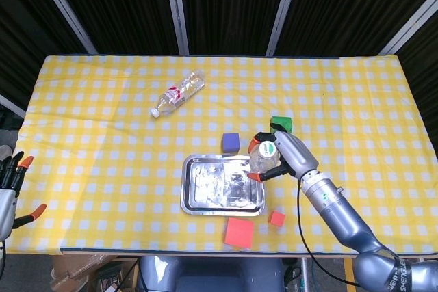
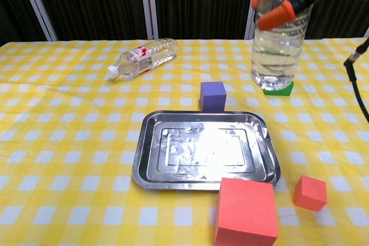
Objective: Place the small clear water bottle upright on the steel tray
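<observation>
the right hand grips the small clear water bottle upright near its top, held in the air just beyond the right edge of the steel tray, its label unreadable; the left hand hangs off the table's left edge, fingers apart and holding nothing. another bottle with a red-and-white label, too small to read, lies toward the far edge, while a purple cube, green block, small red cube and bigger red block ring the tray.
</observation>
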